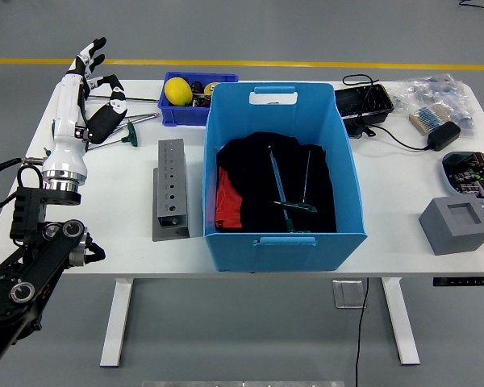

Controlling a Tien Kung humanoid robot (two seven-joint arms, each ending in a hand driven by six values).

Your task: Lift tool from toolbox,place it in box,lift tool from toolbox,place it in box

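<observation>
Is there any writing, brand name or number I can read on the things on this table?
None can be read.
White patch on the blue box: a handle opening, not a label.
Bags at the far right corner: any print is too blurred.
Black device behind the box: no legible marking.
Control panel under the table edge: too small to read.

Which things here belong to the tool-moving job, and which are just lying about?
Job:
- left hand, open, over the loose tools
- blue box with two tools inside
- grey tool holder

Lying about:
- small blue bin with yellow ball
- grey block
- charger and cable
- black tray
</observation>
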